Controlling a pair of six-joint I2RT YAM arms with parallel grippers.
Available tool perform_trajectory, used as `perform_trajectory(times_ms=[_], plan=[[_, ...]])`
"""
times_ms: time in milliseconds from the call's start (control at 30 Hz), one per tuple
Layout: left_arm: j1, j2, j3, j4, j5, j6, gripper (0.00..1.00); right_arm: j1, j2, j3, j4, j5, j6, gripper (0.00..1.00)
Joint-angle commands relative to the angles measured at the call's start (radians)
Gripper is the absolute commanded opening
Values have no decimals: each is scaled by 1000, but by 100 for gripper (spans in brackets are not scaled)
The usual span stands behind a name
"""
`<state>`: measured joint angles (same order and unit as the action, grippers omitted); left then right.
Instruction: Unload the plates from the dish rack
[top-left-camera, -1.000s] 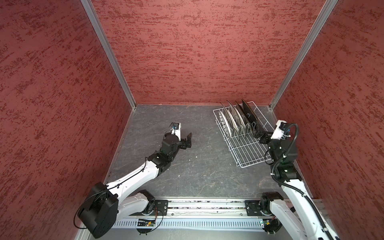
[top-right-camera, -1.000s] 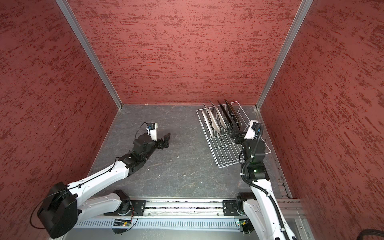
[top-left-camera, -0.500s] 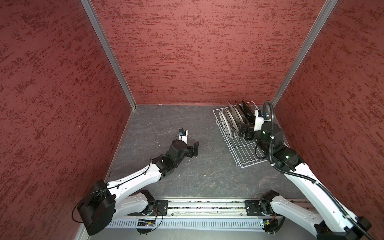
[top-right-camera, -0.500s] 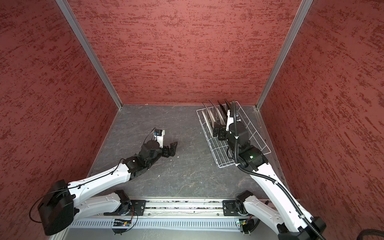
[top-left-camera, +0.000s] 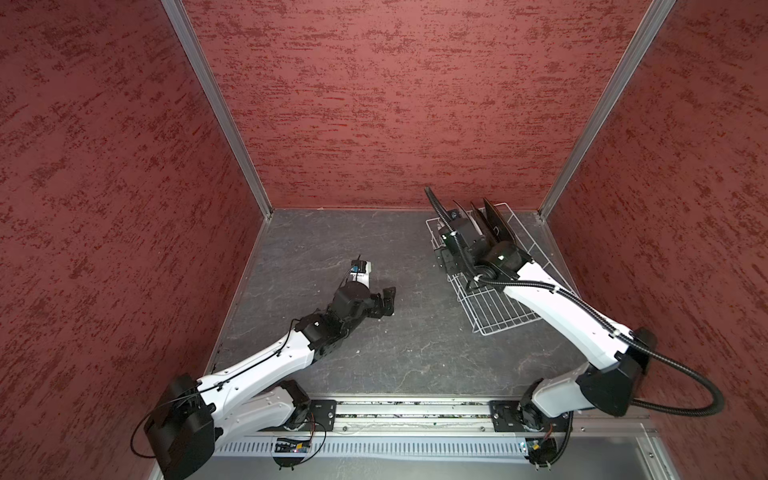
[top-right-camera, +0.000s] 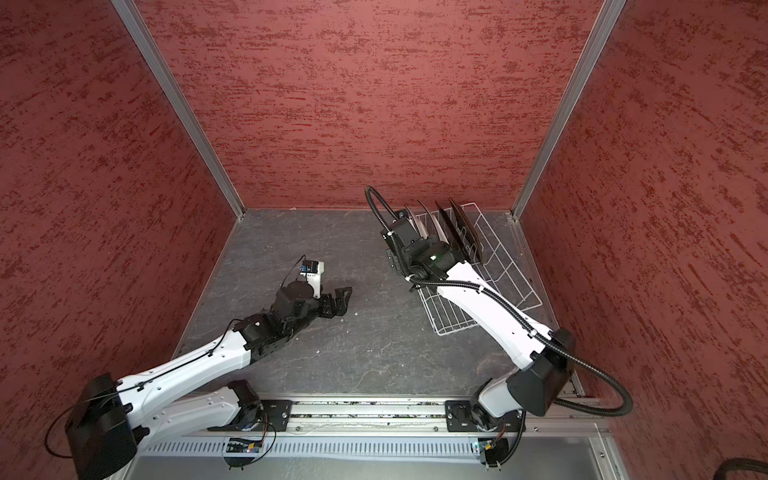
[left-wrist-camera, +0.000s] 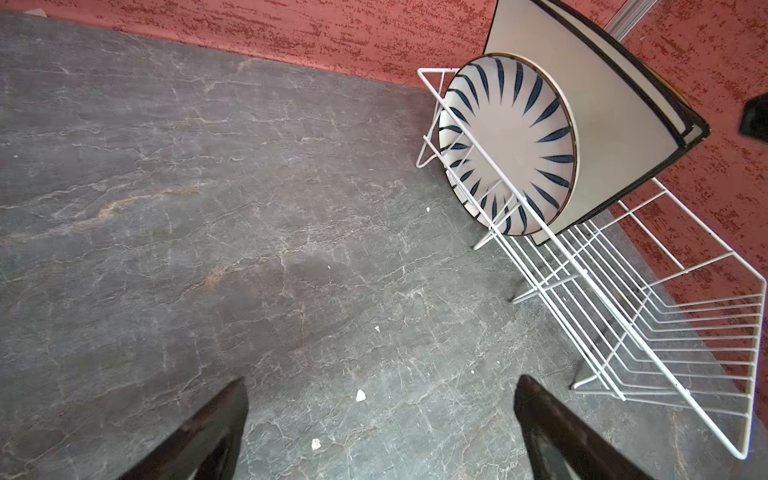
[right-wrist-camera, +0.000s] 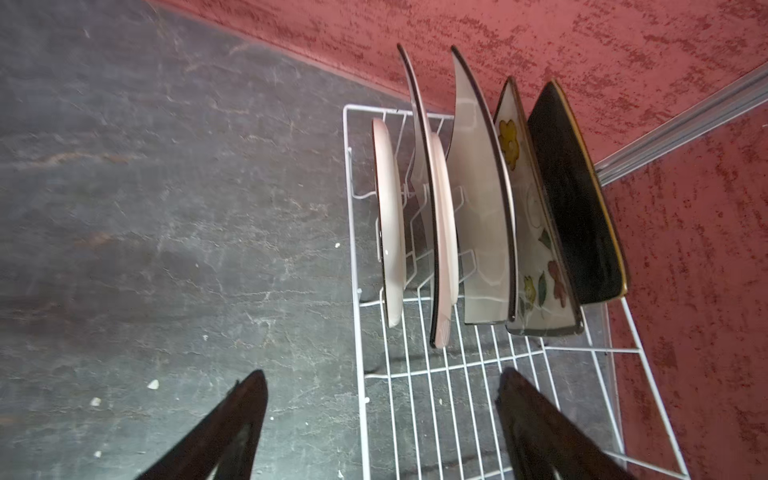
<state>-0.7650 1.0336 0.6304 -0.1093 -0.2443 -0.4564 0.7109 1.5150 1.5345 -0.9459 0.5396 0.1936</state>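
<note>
The white wire dish rack (right-wrist-camera: 415, 415) stands at the back right in both top views (top-left-camera: 498, 316) (top-right-camera: 451, 320). Several plates stand upright in its far end: a round white plate with dark streaks (left-wrist-camera: 515, 141) (right-wrist-camera: 390, 224), two cream squares (right-wrist-camera: 442, 232) (right-wrist-camera: 482, 216), a floral one (right-wrist-camera: 532, 232) and a black one (right-wrist-camera: 577, 216) (top-left-camera: 496, 224). My right gripper (right-wrist-camera: 381, 374) hangs open above the rack's left rim, just short of the plates, holding nothing. My left gripper (left-wrist-camera: 381, 379) (top-left-camera: 385, 302) is open and low over the table, left of the rack.
The grey stone-look table (top-left-camera: 332, 249) is boxed in by red textured walls (top-left-camera: 395, 104) on three sides. The rack sits close to the right wall and back corner. Small white crumbs (left-wrist-camera: 360, 395) lie on the table near the left gripper.
My right arm has swung from the rack's right side across to its left rim beside the plates. My left arm has moved a little toward the front of the table.
</note>
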Motion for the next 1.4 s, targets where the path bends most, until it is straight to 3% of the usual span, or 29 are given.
perform_trajectory(times_ms=[0, 167, 533, 1367], plan=[[-2, -29, 14, -44, 17, -24, 99, 4, 11, 52, -72, 62, -17, 74], [5, -42, 10, -56, 18, -29, 99, 2, 57, 84, -85, 137, -54, 62], [16, -49, 8, -67, 34, -39, 100, -43, 110, 75, 3, 177, -137, 58], [24, -50, -17, -56, 32, -58, 99, -142, 155, -61, 203, 140, -216, 43]])
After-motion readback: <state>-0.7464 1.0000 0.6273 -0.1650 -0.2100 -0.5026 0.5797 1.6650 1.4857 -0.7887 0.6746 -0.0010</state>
